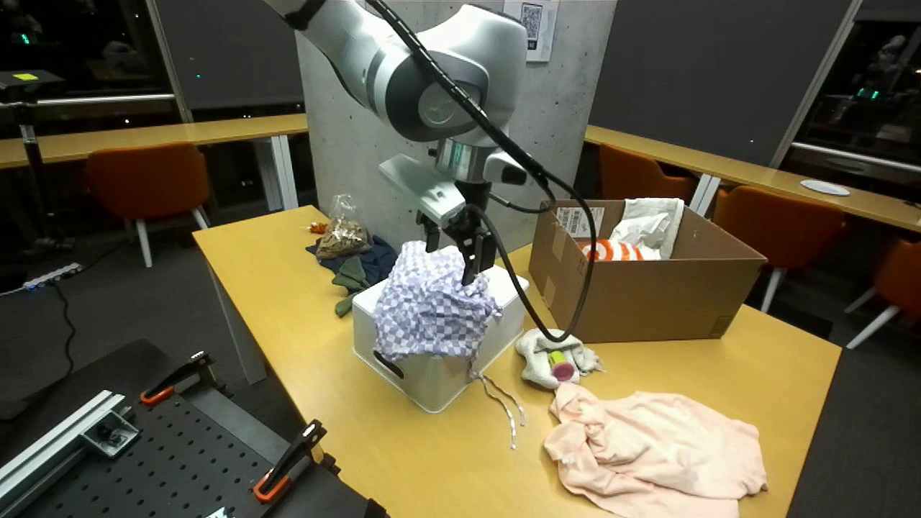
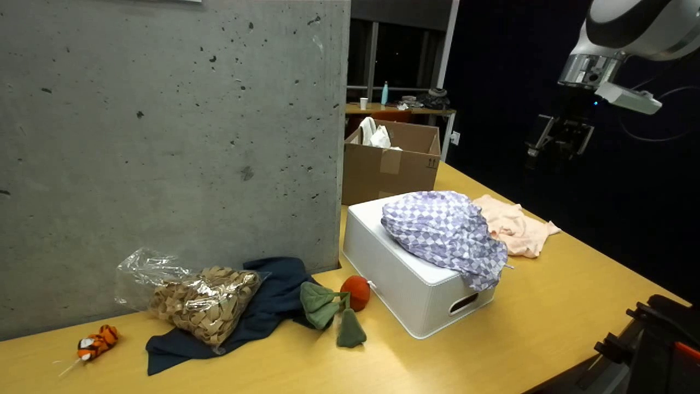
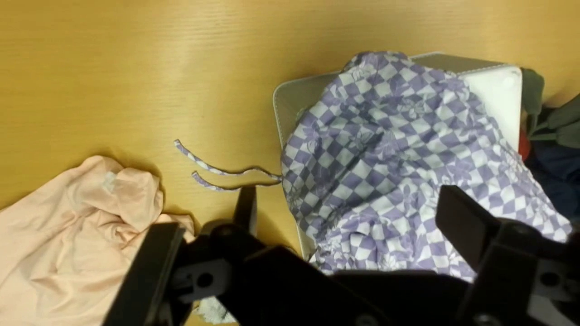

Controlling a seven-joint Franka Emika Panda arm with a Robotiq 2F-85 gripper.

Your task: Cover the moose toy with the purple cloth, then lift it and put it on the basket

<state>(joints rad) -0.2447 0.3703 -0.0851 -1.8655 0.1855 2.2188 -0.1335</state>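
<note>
Hanging empty, jaws spread, my end effector stands higher than the purple cloth, which lies rightward in the wrist view, draped over the white box. The moose toy is hidden, presumably underneath; any grasp likely requires rightward descent.

On the table, the cloth lies over the box, near the carton.

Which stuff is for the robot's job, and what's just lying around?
For the job:
purple checked cloth
moose toy: not visible, maybe under that cloth
white box, probably the basket
open gripper

Just lying about:
pink cloth
cardboard box
striped orange toy
bag of brown strips
dark blue cloth
</note>
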